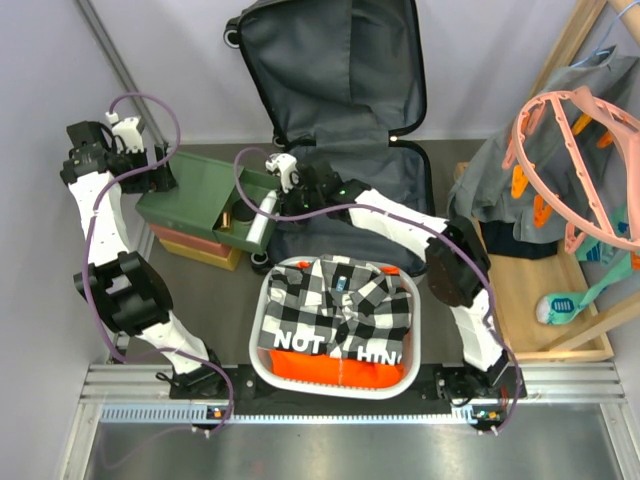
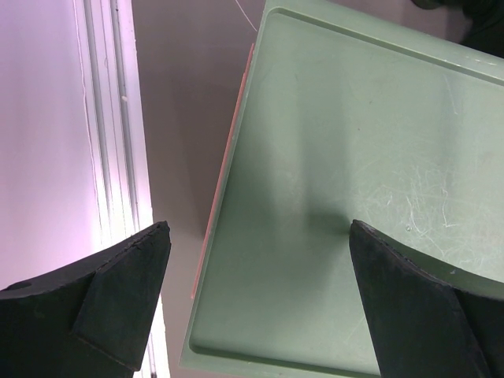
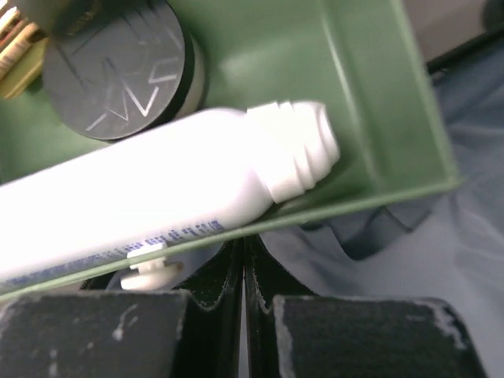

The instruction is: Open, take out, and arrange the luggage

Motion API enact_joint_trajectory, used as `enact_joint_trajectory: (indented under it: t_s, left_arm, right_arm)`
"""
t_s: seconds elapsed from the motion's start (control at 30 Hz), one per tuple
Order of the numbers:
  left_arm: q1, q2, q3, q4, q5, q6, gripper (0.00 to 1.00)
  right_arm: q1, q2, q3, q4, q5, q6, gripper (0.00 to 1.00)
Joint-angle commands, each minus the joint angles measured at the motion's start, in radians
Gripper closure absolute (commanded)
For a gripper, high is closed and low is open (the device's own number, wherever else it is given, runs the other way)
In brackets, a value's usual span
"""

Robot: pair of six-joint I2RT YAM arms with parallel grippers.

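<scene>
Right claw [image 3: 242,256] is pinched fully shut, its two black fingers pressed flat together with nothing that I can see between them. It sits at the rim of an open green plastic compartment [image 3: 370,118] that holds a white plastic tube-shaped bottle [image 3: 157,197] and a round dark-lidded jar [image 3: 114,67].

My left claw [image 2: 260,256] stands wide open and holds nothing. It hovers over the flat, scratched green lid [image 2: 354,157] of the stacked boxes at the upper left of the overhead view.

I see the small hard-shell suitcase [image 1: 330,80], lined in dark grey fabric, lying open at the upper centre of the overhead view. One half stands up at the back and the other lies flat just to the right of the shut claw. Its lining fills the lower right of the right wrist view.

On the dark tabletop [image 1: 215,300] a white perforated plastic basket [image 1: 262,355] holds a black-and-white checked shirt [image 1: 340,295]. A wooden rack [image 1: 560,320] with coral plastic hangers [image 1: 560,120] stands at the right, against pale walls.
</scene>
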Motion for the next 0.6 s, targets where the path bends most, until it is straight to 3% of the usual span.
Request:
enact_joint_trajectory:
  t_s: [0.0, 0.13, 0.3, 0.57]
  left_arm:
    - [0.008, -0.024, 0.029, 0.017, -0.011, 0.011, 0.01]
    - [0.008, -0.024, 0.037, 0.015, -0.012, 0.011, 0.01]
    - [0.008, -0.022, 0.041, 0.015, -0.013, 0.011, 0.01]
    - [0.006, -0.022, 0.052, 0.009, 0.014, 0.006, 0.01]
  right_arm:
    - [0.02, 0.057, 0.17, 0.12, -0.088, 0.135, 1.0]
    - [0.047, 0.138, 0.312, 0.153, -0.093, 0.173, 1.0]
    - [0.072, 0.223, 0.366, 0.295, -0.102, 0.241, 1.0]
    - [0.072, 0.277, 0.44, 0.344, -0.097, 0.253, 1.0]
